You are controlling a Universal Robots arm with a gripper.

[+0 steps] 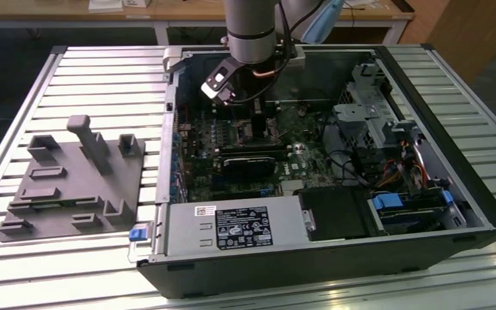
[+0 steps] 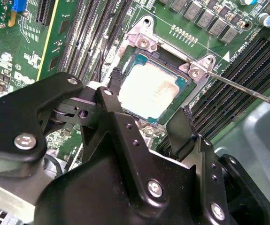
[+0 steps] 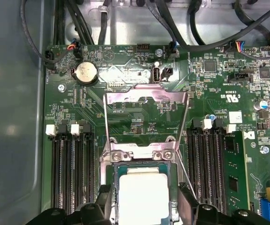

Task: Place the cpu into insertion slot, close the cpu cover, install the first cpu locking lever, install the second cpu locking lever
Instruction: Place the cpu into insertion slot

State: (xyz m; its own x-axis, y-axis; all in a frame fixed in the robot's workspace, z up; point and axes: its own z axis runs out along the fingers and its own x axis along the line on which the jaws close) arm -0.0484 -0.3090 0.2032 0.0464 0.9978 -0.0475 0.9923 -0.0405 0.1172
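Second wrist view has the gripper point(image 2: 151, 93) jaws spread, pinching nothing, astride the chip point(image 2: 149, 86) seated in the socket point(image 2: 137, 33); placing looks done, and the cover point(image 3: 146, 97), hinged up off the socket, needs the jaws clear before closing.

Soft, even light fills both wrist views, with little shadow around the cpu point(image 3: 144, 199). Its face glares nearly white in the first wrist view, and the cpu cover point(image 3: 146, 99) just beyond it carries a pale sheen.
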